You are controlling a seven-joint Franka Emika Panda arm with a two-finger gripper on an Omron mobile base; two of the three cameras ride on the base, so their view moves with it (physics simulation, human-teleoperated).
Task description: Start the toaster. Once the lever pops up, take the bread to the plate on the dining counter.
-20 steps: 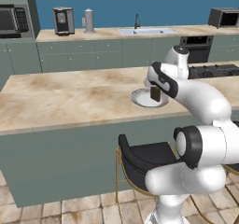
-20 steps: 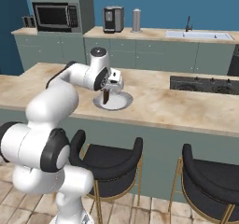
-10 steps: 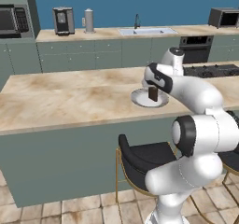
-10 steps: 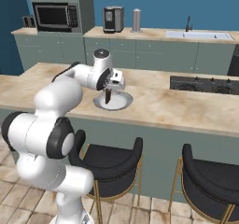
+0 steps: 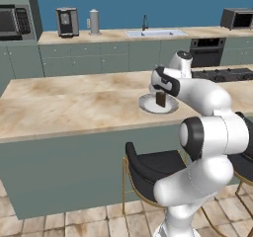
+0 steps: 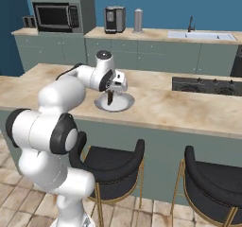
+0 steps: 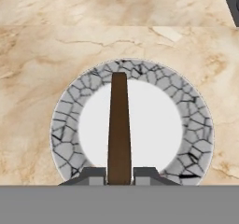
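Jaws: closed tight on the bread [image 7: 119,129], one finger pressed against each flat face of the slice, as the hand view shows; the gripper [image 5: 161,95] hangs over the plate [image 5: 147,104].
Bread: a thin, dark brown slice held on edge, upright, its lower end down inside the plate; I cannot tell whether it touches the plate's floor or stops just above it.
Plate: round and shallow, plain white in the middle with a grey cracked-pattern rim [image 7: 70,111]; it sits on the table near the front edge, just ahead of the arm.
Table: the long island with the beige, brown-veined top [image 5: 69,107] and grey-green panelled base; a dark cooktop [image 6: 208,85] is set into it to the robot's right, well apart from the plate.
Arm: white with dark joints, bent forward over the table so the hand points down at the plate [image 6: 124,105].
Stools: two black-seated stools [image 6: 113,167] with thin brass legs stand against the near side of the table.
Back wall: a cabinet run with a sink [image 5: 154,32], a coffee machine [image 5: 67,21], a steel canister [image 5: 94,21] and a microwave [image 6: 56,16], under a blue wall.
Floor: beige stone tiles.
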